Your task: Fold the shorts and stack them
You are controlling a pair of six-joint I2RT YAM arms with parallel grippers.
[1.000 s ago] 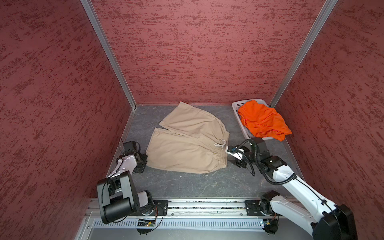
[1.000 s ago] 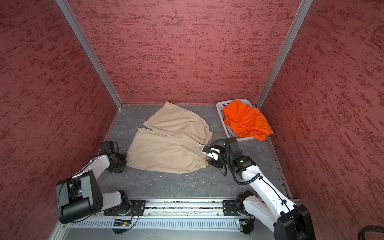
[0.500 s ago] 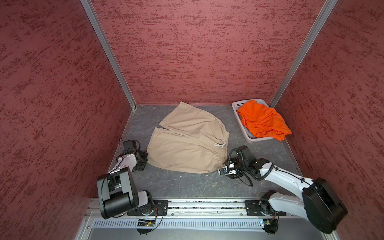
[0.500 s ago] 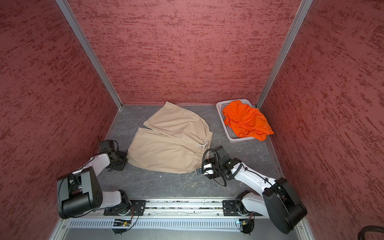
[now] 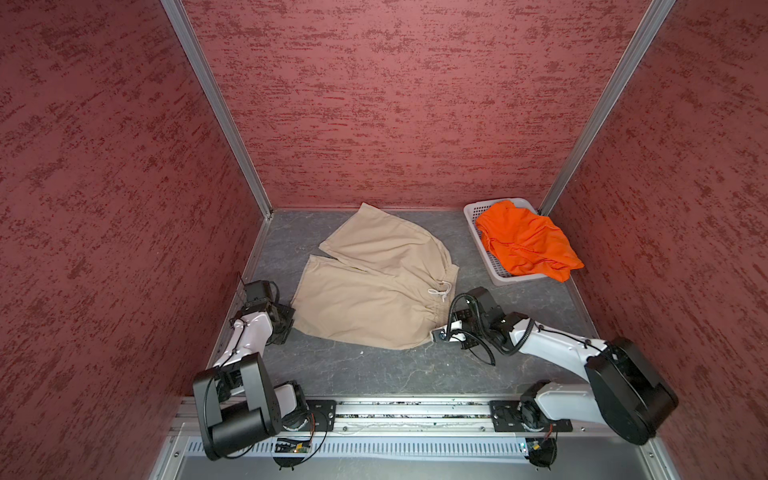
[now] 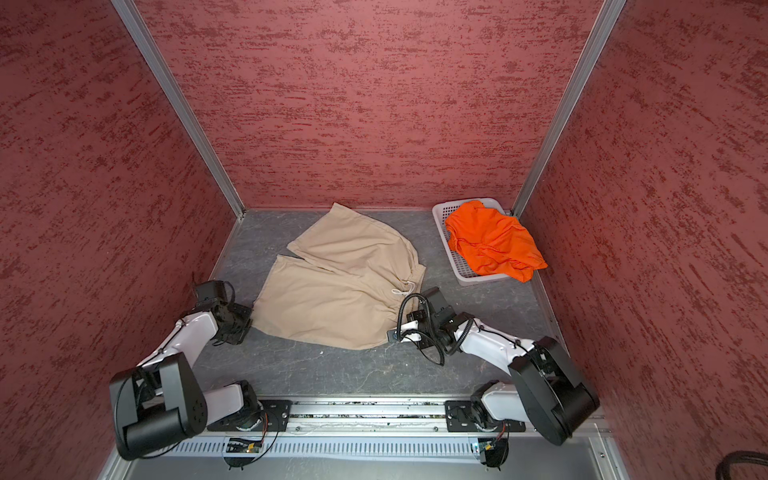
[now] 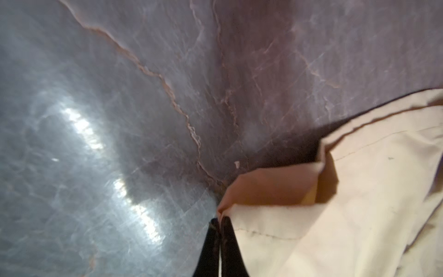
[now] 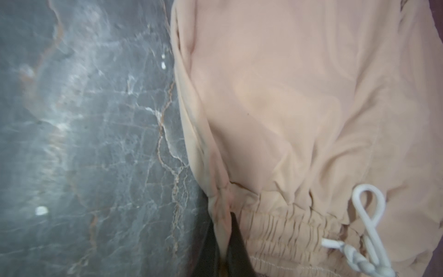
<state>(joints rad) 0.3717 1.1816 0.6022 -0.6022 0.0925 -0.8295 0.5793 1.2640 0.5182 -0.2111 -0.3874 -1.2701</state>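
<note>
On the grey worktop (image 5: 374, 374), beige shorts (image 5: 374, 299) spread flat at centre, white basket (image 5: 494, 272) at two o'clock holding crumpled orange shorts (image 5: 523, 241), my left gripper (image 7: 219, 223) pinching the beige hem at eight o'clock, my right gripper (image 8: 224, 230) pinching the waistband corner at four o'clock

Both arms are stretching low and forward. The left end effector (image 7: 219, 221) is pinching a hem corner of the beige shorts (image 5: 374, 299); the right end effector (image 8: 224, 223) is clamping their waistband end, jaws closed.

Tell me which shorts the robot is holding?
The beige shorts, pinched by the left gripper and right gripper. The orange shorts sit untouched in the basket.
</note>
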